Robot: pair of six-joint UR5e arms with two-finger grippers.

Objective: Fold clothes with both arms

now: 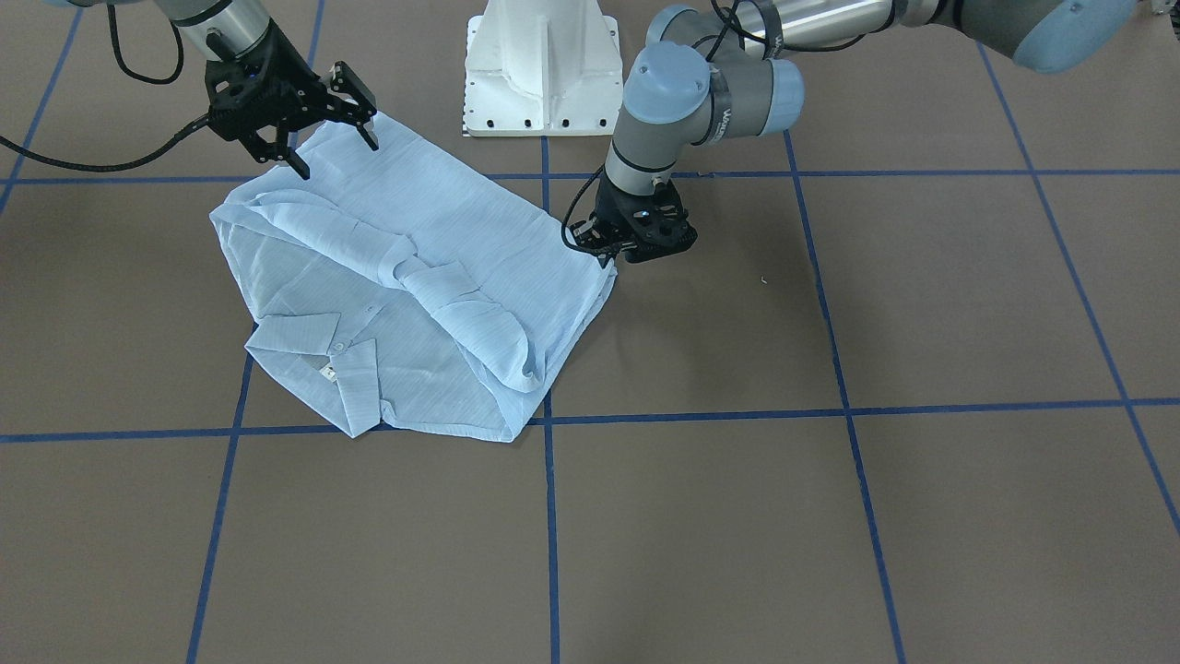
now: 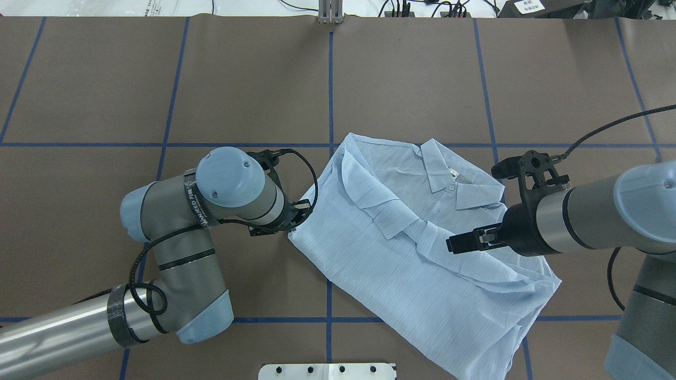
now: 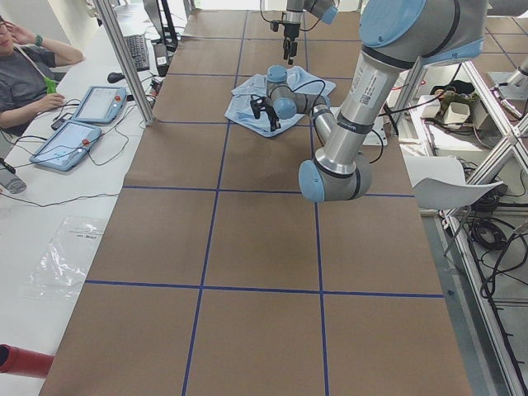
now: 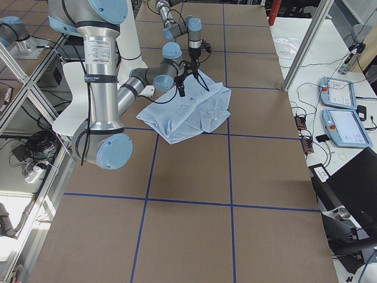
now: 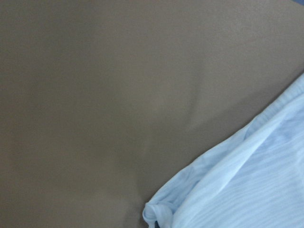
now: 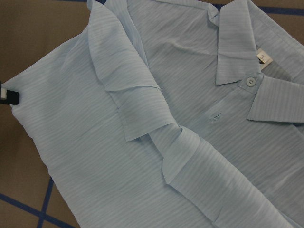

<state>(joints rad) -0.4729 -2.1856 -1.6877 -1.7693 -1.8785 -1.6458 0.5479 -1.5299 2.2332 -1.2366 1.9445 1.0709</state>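
A light blue striped shirt (image 1: pixel 406 231) lies spread on a brown worktop (image 1: pixel 922 304) marked with a grid of blue tape. In the front-facing view it sits left of centre. Its collar (image 1: pixel 323 355) points to the lower left, and one sleeve (image 1: pixel 442 295) is folded diagonally across the body. The small neck label and a white button show at the collar.

The right tool (image 1: pixel 336 152), in the upper left of that view, hangs over the shirt's upper edge. Its two black fingers are spread wide and hold nothing.

The left tool (image 1: pixel 627 249), just right of centre, is down at the shirt's right-hand edge and closed on a corner of the cloth. In the left wrist view the fabric bunches into a small knot at the bottom of the frame.

A white pedestal (image 1: pixel 544 65) stands at the top centre, apart from the shirt.
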